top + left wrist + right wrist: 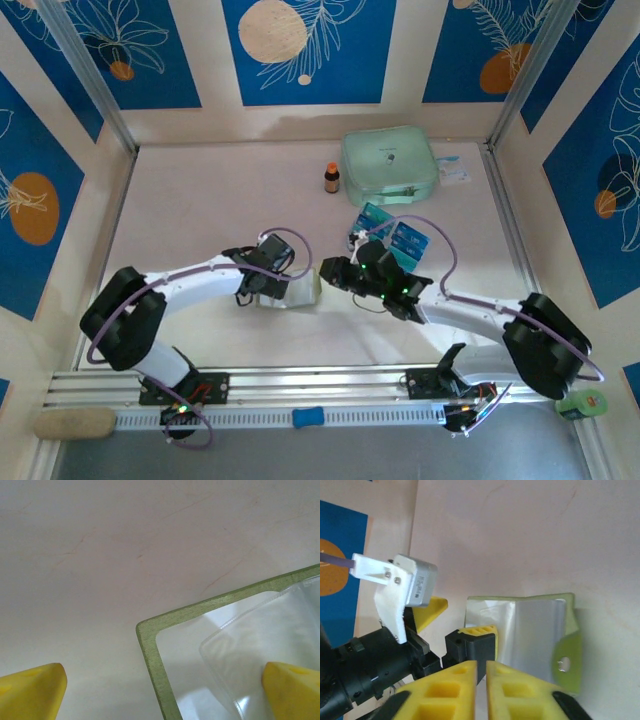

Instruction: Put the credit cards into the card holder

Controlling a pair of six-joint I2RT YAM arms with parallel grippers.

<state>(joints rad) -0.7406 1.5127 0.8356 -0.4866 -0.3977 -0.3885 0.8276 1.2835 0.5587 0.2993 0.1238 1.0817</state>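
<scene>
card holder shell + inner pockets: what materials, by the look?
Shell of the card holder: olive, matte, fine-grained, with a cleanly cut edge. Likely faux leather or coated fabric; I can't tell which. Inner pockets: clear, glossy, wrinkled film catching glare, probably soft vinyl. Snap: small pale ring; whether metal or plastic is unclear.

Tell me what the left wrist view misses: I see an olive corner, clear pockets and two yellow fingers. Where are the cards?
Observer: In the top view the credit cards lie beyond the right gripper, apart from the card holder.
Operator: Is the right gripper carrying one?
Observer: Its wrist view shows its fingers closed together, with no card visible between them.
Operator: Is the holder open?
Observer: Yes; its snap tab lies spread to one side.
</scene>
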